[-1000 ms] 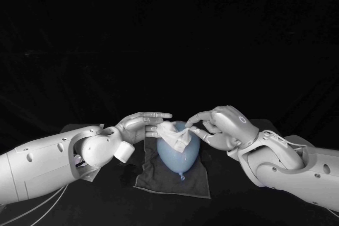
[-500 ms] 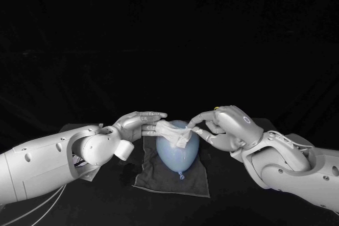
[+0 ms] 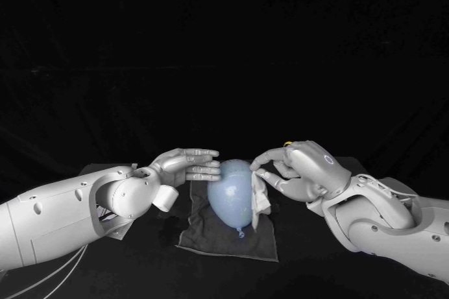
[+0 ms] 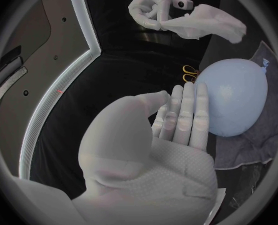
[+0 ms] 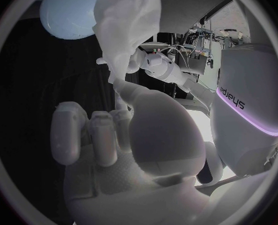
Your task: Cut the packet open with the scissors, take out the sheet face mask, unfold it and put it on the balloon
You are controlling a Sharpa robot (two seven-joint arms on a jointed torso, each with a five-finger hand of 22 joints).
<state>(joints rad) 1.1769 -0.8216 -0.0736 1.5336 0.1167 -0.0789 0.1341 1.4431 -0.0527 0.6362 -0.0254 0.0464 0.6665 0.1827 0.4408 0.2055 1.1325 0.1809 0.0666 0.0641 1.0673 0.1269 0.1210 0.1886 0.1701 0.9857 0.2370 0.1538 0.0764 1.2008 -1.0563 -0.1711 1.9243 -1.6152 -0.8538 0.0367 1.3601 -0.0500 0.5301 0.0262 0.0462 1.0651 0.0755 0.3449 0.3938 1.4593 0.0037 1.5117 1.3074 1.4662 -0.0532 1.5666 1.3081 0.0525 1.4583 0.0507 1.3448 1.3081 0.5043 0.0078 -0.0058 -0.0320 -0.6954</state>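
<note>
We see the balloon (image 3: 232, 194) lying on a dark cloth (image 3: 229, 244) spread over the black tabletop (image 3: 300, 244), its knotted end pointing toward the robot. The left robot hand (image 3: 187, 167) sits just beside the balloon's left flank. Its fingers are stretched out straight and close together with the thumb set apart, and nothing is in its grasp. In the left wrist view the fingertips (image 4: 188, 92) reach the balloon's side, though we cannot say for sure that they touch it.

The right robot hand (image 3: 285, 166) is raised over the balloon's right side and pinches the sheet face mask (image 3: 261, 196) between its thumb and a finger. The mask is white and crumpled, only partly opened. It hangs down from that pinch along the right side of the balloon, with its lower edge near the cloth. In the right wrist view it drapes in front of the balloon in loose folds.

Beyond the balloon, on the tabletop, the left wrist view shows two small golden loops that we take to be the handles of the scissors (image 4: 190, 74).
</note>
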